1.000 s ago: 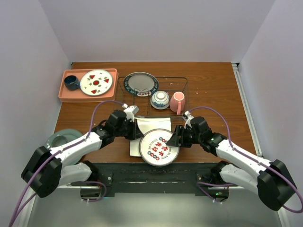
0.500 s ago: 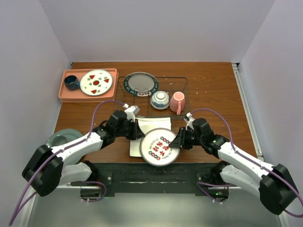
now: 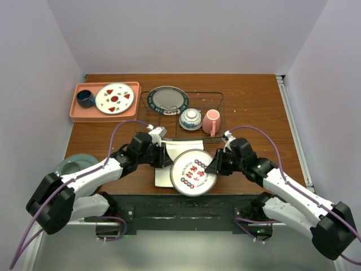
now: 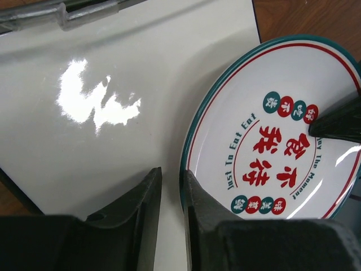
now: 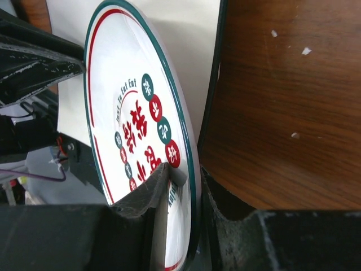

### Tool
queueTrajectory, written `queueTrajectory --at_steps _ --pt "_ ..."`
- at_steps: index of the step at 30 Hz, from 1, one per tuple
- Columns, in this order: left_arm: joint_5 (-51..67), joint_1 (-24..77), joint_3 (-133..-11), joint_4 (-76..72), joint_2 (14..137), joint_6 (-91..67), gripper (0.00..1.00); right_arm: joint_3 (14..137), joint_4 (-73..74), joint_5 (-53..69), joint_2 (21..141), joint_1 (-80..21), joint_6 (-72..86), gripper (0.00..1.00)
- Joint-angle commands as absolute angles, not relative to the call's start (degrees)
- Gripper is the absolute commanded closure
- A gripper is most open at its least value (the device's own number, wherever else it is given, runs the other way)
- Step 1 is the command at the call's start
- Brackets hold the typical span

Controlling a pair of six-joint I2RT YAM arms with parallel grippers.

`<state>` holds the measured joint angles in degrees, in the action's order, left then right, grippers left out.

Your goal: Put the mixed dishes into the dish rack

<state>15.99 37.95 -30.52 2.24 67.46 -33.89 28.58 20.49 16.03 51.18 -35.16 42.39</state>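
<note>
The pale green round plate (image 3: 73, 165) lies flat on the near left of the desk (image 3: 254, 113), partly under the left arm. At the far left is a salmon-pink tray (image 3: 76, 114) carrying a small dark blue cup (image 3: 86, 98) and a white plate with red marks (image 3: 115, 98).

The left claw (image 4: 172, 175) reaches in from the left over the white square plate (image 4: 113, 113), which lies flat near the middle of the near edge. Its jaws stand a narrow slit apart. The left rim of a green-rimmed plate with red lettering (image 4: 271, 147) sits just against the inner face of one finger, and the other finger is clear of it.

That green-rimmed plate is tilted above the square plate and overlaps its right part.

Beyond it, at the middle far side, is the dish rack (image 3: 197, 93). In the rack:
- The round white plate with dark-blue lettered rim (image 3: 168, 100) sits in the far left part.
- The small blue-and-white patterned bowl (image 3: 190, 118) is nearer the middle.
- The pink mug (image 3: 211, 122) stands upside down at the right end.

The right claw (image 5: 192, 172) comes in from the right and is clamped on the right rim of the green-rimmed plate, with one finger on the printed face and the other behind the edge.
</note>
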Motion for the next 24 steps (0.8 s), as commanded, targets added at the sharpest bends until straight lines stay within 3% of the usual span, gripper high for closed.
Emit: queueTrajectory --at_steps 1,10,18,19,24 --pt "14.4 38.1 -32.6 3.4 66.4 -33.4 0.71 31.3 31.2 6.4 51.2 -35.2 36.4 0.96" --pt "12.0 38.1 -34.8 6.6 64.2 -32.3 0.56 36.7 34.1 3.2 50.4 -35.2 34.2 1.0" --pt "7.9 38.1 -38.4 11.8 59.8 -30.0 0.25 48.1 32.6 9.8 46.3 -35.2 33.9 1.0" --pt "7.0 38.1 -38.8 12.4 59.2 -29.6 0.13 49.7 32.7 10.3 46.1 -35.2 34.0 1.0" --pt "4.3 38.1 -40.8 16.1 55.9 -28.3 0.0 61.1 34.3 6.6 47.4 -35.2 31.7 1.0"
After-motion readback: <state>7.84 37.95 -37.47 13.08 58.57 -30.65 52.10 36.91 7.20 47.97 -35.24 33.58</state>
